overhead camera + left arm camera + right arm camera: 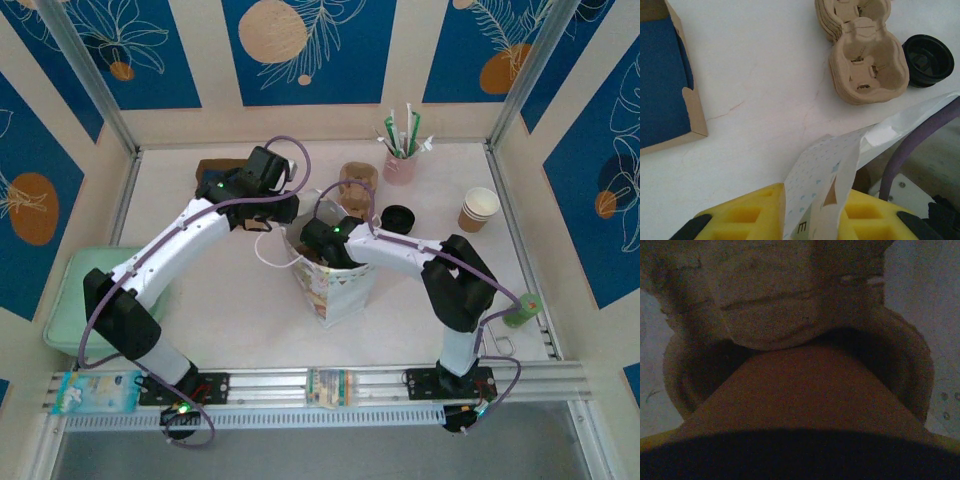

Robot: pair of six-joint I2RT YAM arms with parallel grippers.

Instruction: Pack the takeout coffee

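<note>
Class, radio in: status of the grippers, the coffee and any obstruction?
Left fingers pinch bag rim. Right gripper down in bag, grip hidden. Cup at carrier inside bag. No obstruction seen.

A pink cup of straws (399, 165) stands at the far edge of the white table (250, 325), right of centre. Just left of it lies a stack of pulp cup carriers (357, 179), with black lids (397, 217) close by on their near right. Lidless paper cups (479, 210) are stacked at the far right. A flat brown box (212, 167), blue inside, lies at the far left. A pale green tray (65, 300) sits off the table's left edge, and a small green object (519, 312) is at the near right.
</note>
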